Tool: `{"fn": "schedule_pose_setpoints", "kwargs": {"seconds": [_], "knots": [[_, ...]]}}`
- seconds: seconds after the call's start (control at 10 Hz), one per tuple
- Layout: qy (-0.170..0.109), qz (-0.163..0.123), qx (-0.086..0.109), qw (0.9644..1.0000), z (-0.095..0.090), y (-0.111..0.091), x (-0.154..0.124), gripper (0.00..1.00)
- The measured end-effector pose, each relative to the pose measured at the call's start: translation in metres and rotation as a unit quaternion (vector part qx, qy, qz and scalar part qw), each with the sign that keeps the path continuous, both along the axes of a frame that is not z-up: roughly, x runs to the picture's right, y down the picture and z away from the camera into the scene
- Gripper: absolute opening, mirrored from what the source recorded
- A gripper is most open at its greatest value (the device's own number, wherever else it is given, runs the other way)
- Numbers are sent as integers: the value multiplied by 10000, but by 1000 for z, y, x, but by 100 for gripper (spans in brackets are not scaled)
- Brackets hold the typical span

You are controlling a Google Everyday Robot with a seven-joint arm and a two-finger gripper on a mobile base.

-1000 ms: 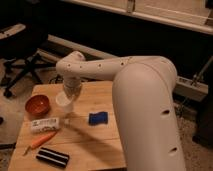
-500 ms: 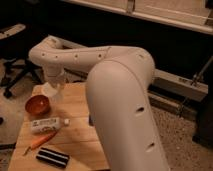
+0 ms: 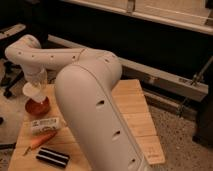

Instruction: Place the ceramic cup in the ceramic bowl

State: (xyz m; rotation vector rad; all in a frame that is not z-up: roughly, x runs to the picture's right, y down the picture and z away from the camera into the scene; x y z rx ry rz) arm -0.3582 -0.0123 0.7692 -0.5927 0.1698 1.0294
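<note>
The orange-red ceramic bowl [image 3: 38, 108] sits at the far left of the wooden table [image 3: 131, 107]. My gripper [image 3: 34, 91] hangs from the arm's wrist right over the bowl and is shut on the white ceramic cup [image 3: 33, 93]. The cup is just above the bowl's rim, at its back edge. I cannot tell whether the cup touches the bowl. My big white arm [image 3: 95, 105] crosses the middle of the view and hides much of the table.
A white bottle, an orange carrot-shaped item [image 3: 41, 141] and a black oblong object [image 3: 52, 157] lie in front of the bowl. An office chair [image 3: 10, 75] stands on the floor to the left. A metal rail [image 3: 170, 82] runs behind the table.
The gripper has carried the cup leftward from the table's middle to above the bowl and has risen. The arm now hides the blue item seen earlier.
</note>
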Motion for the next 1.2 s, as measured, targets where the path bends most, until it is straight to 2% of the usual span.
{"fn": "schedule_pose_setpoints", "kwargs": {"seconds": [0.1,0.2,0.5,0.8,0.9,1.2], "knots": [[-30,-64,-36,10000,6,6,-7,5],[-26,-138,-53,9999,14,12,-12,14],[4,-249,-36,9997,43,22,-24,47],[44,-208,-342,9992,56,35,-26,76],[54,-200,-431,9989,58,39,-25,79],[-12,-83,-836,9965,64,47,-21,80]]}}
